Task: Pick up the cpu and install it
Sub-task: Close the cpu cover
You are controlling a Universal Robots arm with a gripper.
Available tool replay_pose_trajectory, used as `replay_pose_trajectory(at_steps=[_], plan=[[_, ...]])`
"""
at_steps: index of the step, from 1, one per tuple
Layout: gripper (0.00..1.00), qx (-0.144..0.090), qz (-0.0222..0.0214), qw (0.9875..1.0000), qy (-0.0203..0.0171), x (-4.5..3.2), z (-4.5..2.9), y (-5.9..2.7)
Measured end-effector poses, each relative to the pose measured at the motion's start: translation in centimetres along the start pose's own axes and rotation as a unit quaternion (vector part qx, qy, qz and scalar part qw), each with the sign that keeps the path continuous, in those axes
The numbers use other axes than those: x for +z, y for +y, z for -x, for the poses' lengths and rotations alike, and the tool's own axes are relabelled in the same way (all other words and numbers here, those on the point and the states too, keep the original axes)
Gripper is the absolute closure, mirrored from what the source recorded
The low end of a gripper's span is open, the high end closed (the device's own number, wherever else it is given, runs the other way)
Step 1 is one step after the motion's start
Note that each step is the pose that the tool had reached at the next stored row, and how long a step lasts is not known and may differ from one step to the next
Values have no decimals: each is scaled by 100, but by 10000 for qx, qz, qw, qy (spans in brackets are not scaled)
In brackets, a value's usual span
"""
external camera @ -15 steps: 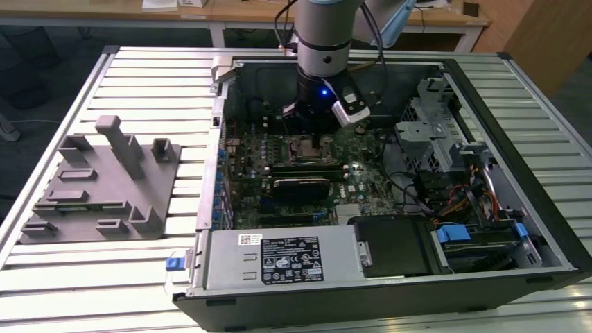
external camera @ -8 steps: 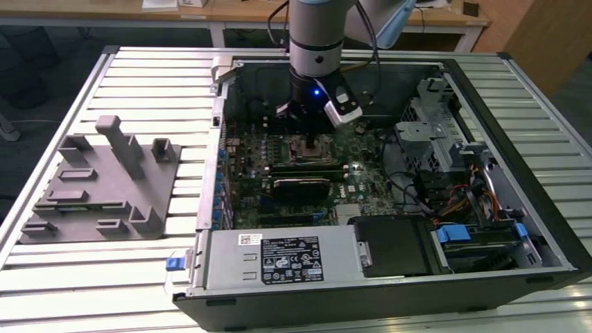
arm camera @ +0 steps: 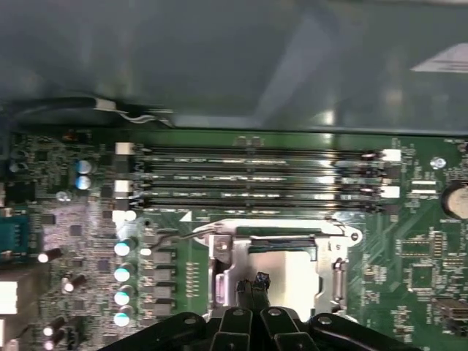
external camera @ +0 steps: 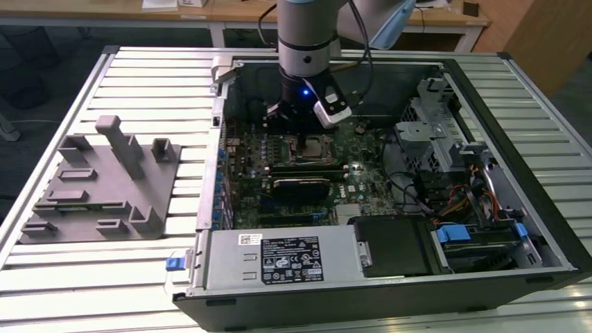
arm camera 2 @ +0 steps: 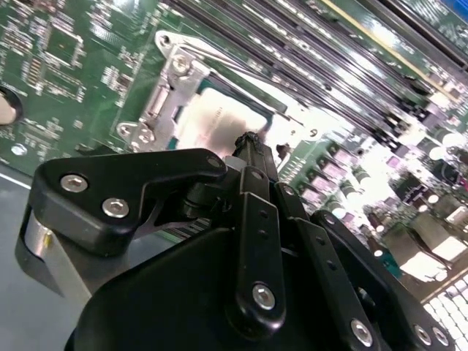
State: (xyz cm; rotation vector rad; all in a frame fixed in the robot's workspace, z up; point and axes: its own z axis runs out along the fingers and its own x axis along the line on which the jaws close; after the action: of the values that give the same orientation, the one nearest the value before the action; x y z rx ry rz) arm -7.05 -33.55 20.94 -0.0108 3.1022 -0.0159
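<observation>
The black gripper (arm camera: 253,282), fingertips pressed together around nothing, hovers over the pale silver square cpu (arm camera: 289,267) lying inside the shiny metal socket frame (arm camera: 219,256).

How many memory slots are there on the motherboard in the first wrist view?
4. The slots lie parallel beside the socket: nearest slot, second slot, third slot, farthest slot by the case wall. None looks hidden.

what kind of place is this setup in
Probably a robotics lab or test workshop: an open black computer case sits on a slatted silver metal table beside a grey plastic block with upright posts, with pale wooden desks behind.
</observation>
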Motion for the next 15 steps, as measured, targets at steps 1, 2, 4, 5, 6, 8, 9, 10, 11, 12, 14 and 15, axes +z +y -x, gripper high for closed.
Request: replay_pose_trajectory(at_steps=[1, 2, 4, 5, 6, 8, 9, 10, 11, 12, 14, 15], plan=[[89, 0, 0, 10000, 0, -1, -20, 0], [89, 1, 0, 10000, 0, -2, -39, 0], [89, 0, 0, 10000, -1, -3, -77, 1], [89, 0, 0, 10000, -1, -4, -96, 1], [89, 0, 0, 10000, -1, -5, -115, 1], [89, 0, 0, 10000, -1, -6, -154, 1], [89, 1, 0, 10000, -2, -7, -173, 1], [89, 0, 0, 10000, -2, -8, -193, 1], [89, 0, 0, 10000, -2, -9, -213, 1], [89, 0, 0, 10000, -3, -9, -231, 2], [89, 0, 0, 10000, -3, -11, -265, 2], [89, 1, 0, 10000, -3, -11, -281, 2]])
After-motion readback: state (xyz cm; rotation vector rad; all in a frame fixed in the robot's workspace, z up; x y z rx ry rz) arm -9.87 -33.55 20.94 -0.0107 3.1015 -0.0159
